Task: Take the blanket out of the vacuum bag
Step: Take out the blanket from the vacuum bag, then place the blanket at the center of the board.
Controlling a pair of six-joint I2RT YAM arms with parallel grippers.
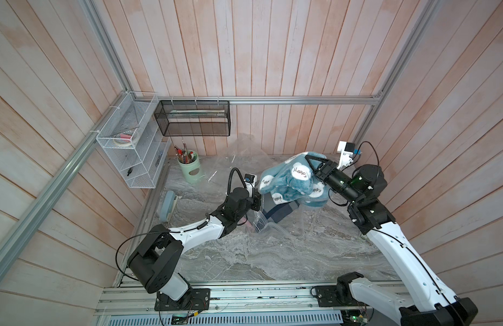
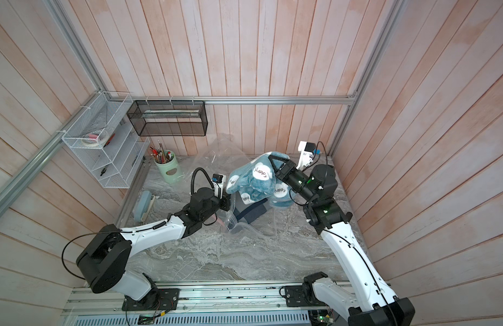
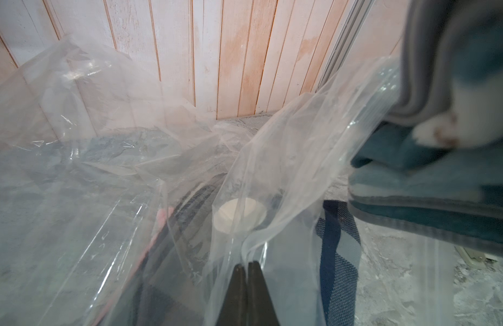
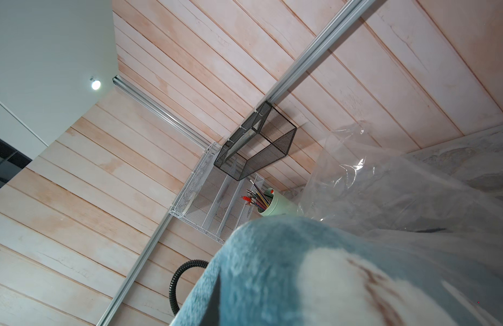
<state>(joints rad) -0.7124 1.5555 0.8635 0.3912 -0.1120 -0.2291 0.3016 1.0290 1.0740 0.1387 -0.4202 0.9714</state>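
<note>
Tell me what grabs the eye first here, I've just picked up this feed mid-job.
First, the fluffy blue blanket with white "Happy" clouds, bunched and held up over the middle of the marble table by the shut right gripper. Next, the crinkly clear vacuum bag sprawled beside and behind it, one fold pinched in the shut left gripper. A green pen cup stands at the back by the white wire shelf.

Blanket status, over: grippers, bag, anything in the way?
Left gripper shut on the vacuum bag film. Right gripper shut on the blanket, bunched and raised. Dark striped cloth lies beneath the blanket; no snag visible.
</note>
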